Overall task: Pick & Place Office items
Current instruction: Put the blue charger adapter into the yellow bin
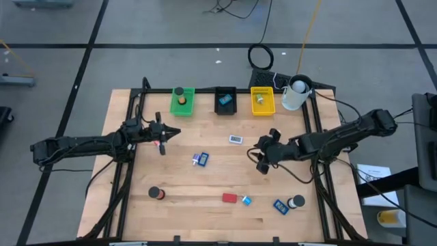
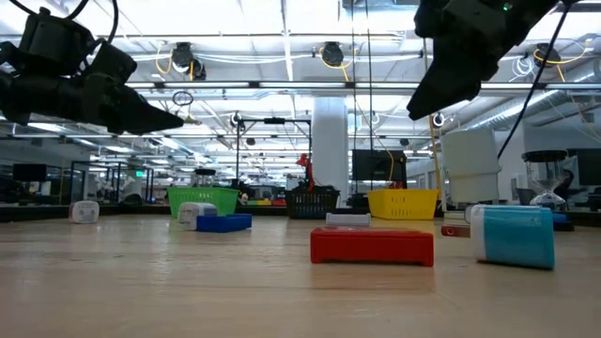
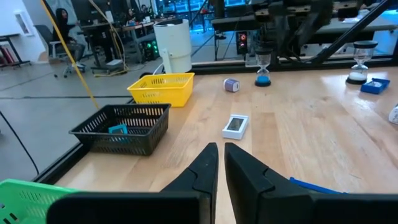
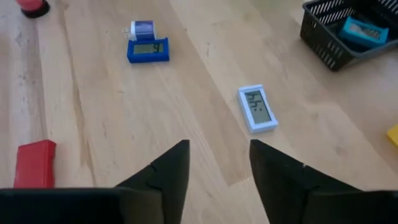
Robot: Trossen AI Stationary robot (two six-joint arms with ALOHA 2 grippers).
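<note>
The office items lie scattered on the wooden table: a white timer point(image 1: 235, 139) point(image 4: 257, 109), a blue block with a small purple piece point(image 1: 200, 159) point(image 4: 148, 48), a red block point(image 1: 229, 198) point(image 2: 372, 246), a dark-capped sand timer, and further blue pieces and a sand timer near the front right. My left gripper point(image 1: 167, 135) point(image 3: 217, 163) hovers shut and empty over the table's left part, near the green tray. My right gripper point(image 1: 260, 156) point(image 4: 219, 158) hovers open, right of centre, pointing toward the white timer. Both stand clear above the tabletop in the low view.
Along the far edge stand a green tray point(image 1: 181, 101) holding a dark and orange piece, a black tray point(image 1: 225, 100) with a blue item, a yellow tray point(image 1: 262, 100) and a white cup point(image 1: 295, 94). The white timer lies between the two grippers.
</note>
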